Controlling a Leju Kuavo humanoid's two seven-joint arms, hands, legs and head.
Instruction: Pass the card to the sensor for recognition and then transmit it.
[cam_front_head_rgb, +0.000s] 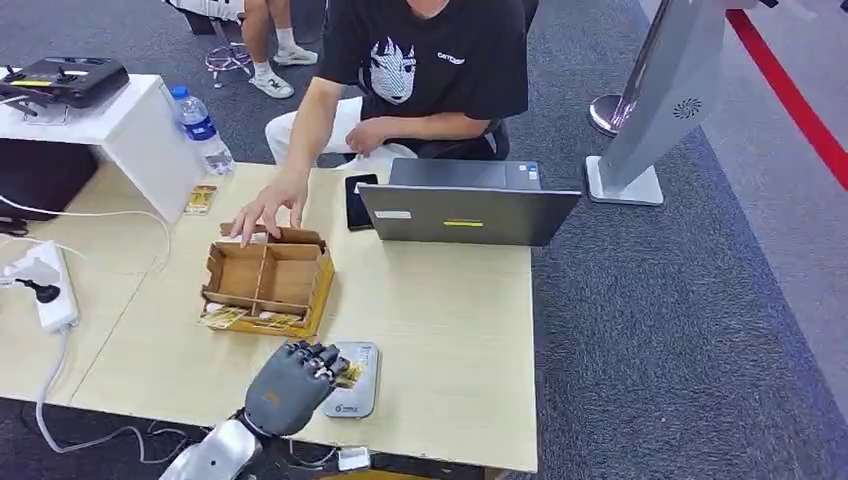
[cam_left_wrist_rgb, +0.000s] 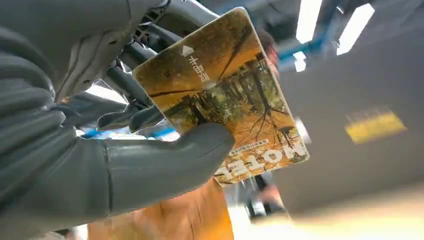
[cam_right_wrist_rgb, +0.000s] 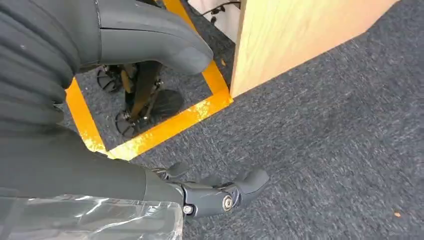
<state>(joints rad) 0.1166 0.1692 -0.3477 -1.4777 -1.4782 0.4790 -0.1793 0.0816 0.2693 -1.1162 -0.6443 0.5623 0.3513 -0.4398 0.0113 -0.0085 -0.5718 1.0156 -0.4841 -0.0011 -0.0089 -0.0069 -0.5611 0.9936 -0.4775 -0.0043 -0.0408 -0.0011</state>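
Card (cam_left_wrist_rgb: 225, 95) — pinched in left robot hand (cam_left_wrist_rgb: 100, 150).

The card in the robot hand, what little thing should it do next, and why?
Probably lower the card a bit closer onto the grey sensor pad and hold it flat. The left robot hand grips the card between thumb and fingers and hovers right over the pad near the table's front edge, so reading it seems the step due before passing it to the person.

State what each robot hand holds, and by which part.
The left robot hand pinches the hotel card by one long edge, thumb on its printed face. The right robot hand holds nothing.
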